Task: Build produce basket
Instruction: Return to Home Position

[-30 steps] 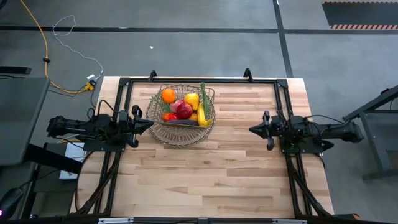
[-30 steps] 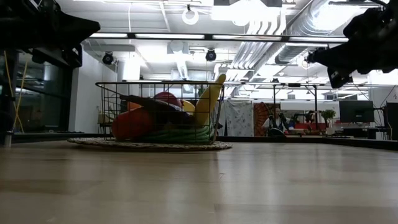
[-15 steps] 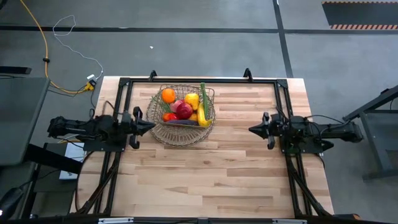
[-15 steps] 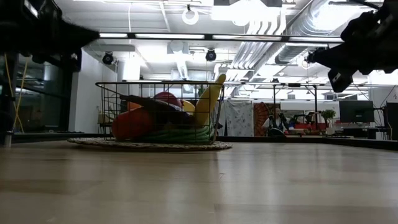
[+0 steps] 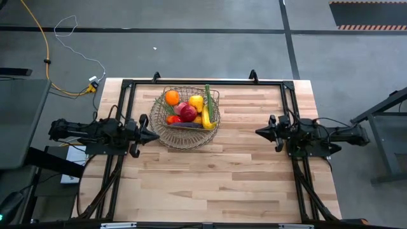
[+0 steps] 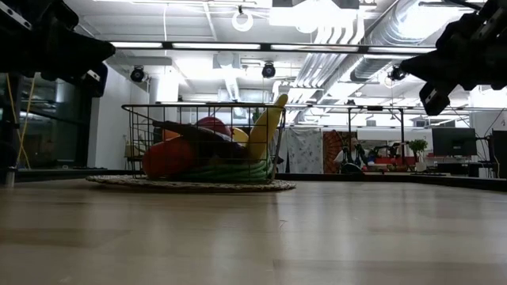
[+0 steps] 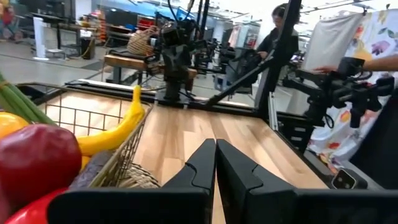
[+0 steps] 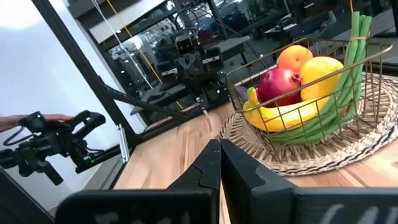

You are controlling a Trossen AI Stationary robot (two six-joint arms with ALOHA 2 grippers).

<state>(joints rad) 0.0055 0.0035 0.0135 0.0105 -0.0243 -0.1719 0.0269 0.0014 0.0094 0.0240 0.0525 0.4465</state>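
Note:
The wire basket (image 5: 187, 117) stands on a round woven mat (image 5: 184, 137) at the table's far middle. It holds the produce: an orange (image 5: 172, 97), a lemon (image 5: 196, 102), red apples (image 5: 187, 112), a banana (image 5: 206, 119), green onions (image 5: 208, 95) and an eggplant (image 5: 191, 125). My left gripper (image 5: 156, 135) is shut and points level at the mat's left edge, just short of it. My right gripper (image 5: 257, 132) is shut and hangs level to the right of the basket, well apart from it. Both hold nothing (image 7: 215, 144) (image 8: 219, 144).
A black metal frame (image 5: 203, 83) runs along the table's far edge and down both sides beside the arm bases. Bare wood (image 5: 210, 184) fills the near half of the table. Beyond the table stand other benches and a person (image 7: 277, 34).
My left gripper has tipped down a little and swung slightly toward the table's near edge, staying shut. My right gripper has rolled a little about its own pointing line without leaving its place. The basket and produce have not moved.

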